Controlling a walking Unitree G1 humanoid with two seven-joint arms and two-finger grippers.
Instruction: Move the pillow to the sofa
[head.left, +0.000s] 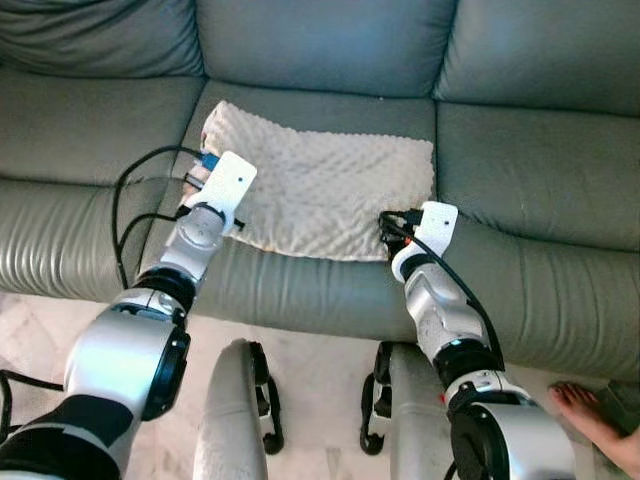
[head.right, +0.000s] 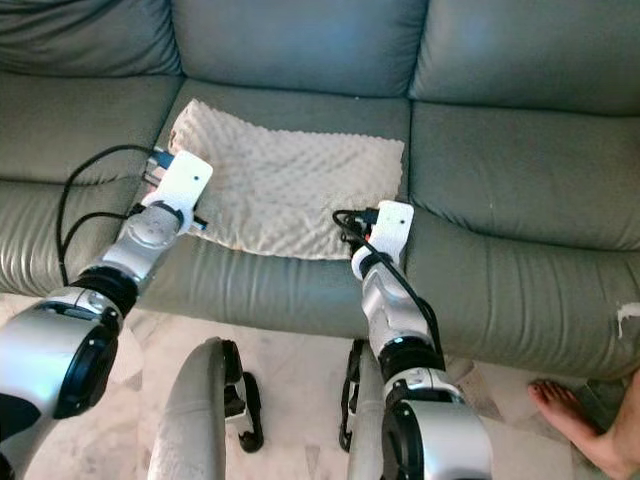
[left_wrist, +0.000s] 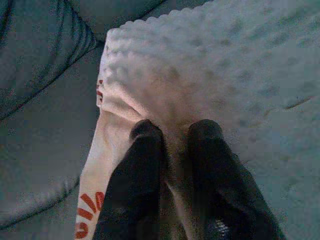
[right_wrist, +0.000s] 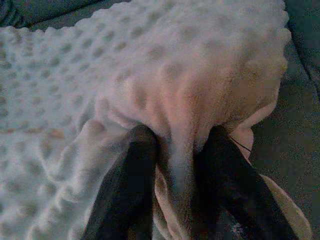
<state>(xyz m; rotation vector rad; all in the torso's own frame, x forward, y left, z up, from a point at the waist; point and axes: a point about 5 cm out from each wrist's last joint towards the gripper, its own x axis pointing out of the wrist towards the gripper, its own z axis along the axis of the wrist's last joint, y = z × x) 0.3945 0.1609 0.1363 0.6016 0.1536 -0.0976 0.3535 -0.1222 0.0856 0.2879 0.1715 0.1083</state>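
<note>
Both of my grippers are pinched onto the pillow (head.left: 320, 190), which lies flat on the middle seat cushion of the sofa (head.left: 530, 170). On my left wrist view, my left gripper (left_wrist: 172, 135) has its two black fingers (left_wrist: 142, 150) drawn close together with a fold of the bumpy cream fabric squeezed between them, right at the pillow's near left corner, where a smooth white panel with red markings (left_wrist: 87, 210) hangs off the edge. My right gripper (right_wrist: 175, 145) does the same at the near right corner: its fingers (right_wrist: 137, 150) are nearly closed, with a ridge of the dotted fabric bunched up between them. From my head I see my left arm (head.left: 200, 235) reaching forward to the pillow's left end and my right arm (head.left: 430, 290) reaching to its right end, black cables (head.left: 130, 190) looping off the left wrist. The pillow's far edge sits close to the sofa's backrest and its near edge lies near the front of the seat. A person's bare foot (head.left: 590, 415) rests on the pale floor (head.left: 320, 370) at my right, just beside the sofa's front.
</note>
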